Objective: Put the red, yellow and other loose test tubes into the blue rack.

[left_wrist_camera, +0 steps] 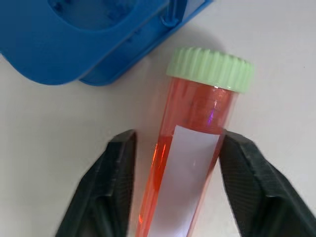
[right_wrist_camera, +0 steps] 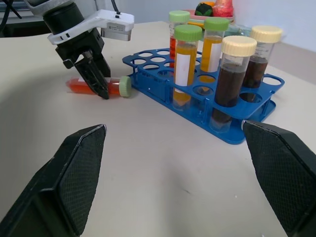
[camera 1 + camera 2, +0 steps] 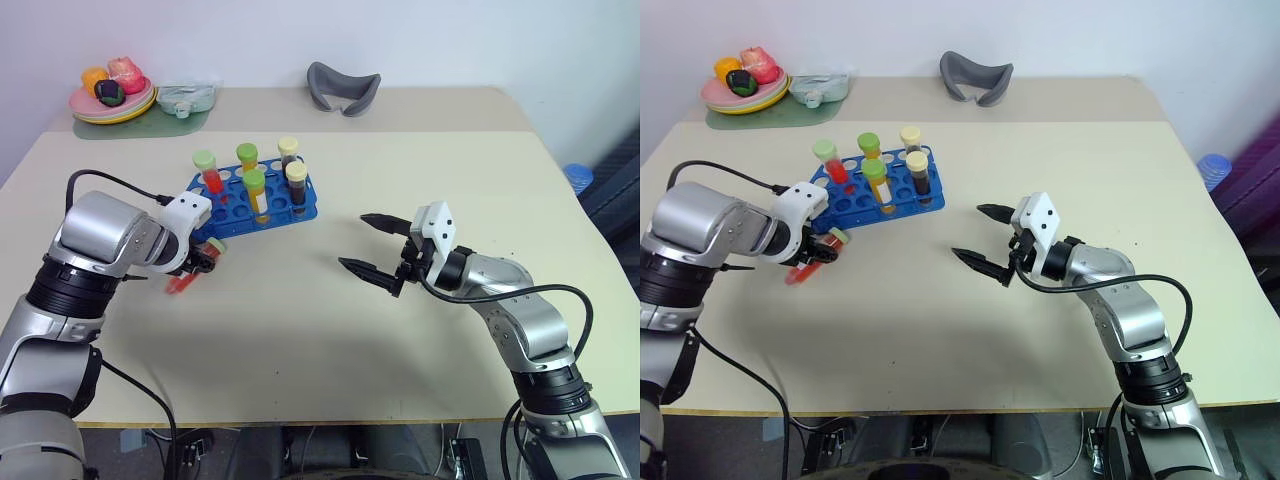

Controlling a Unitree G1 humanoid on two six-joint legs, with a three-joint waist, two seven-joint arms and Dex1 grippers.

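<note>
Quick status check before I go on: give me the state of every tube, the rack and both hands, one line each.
Loose red tube: lying on the table beside the rack, green cap on.
Left hand: fingers either side of the loose red tube, one touching, a gap at the other.
Right hand: open, empty.
Blue rack: holds five upright capped tubes, most holes free.

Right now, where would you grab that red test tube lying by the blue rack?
Around its middle, from above: the red test tube lies flat on the table, so its round sides are exposed. The left gripper already straddles it there, below the green cap.
</note>
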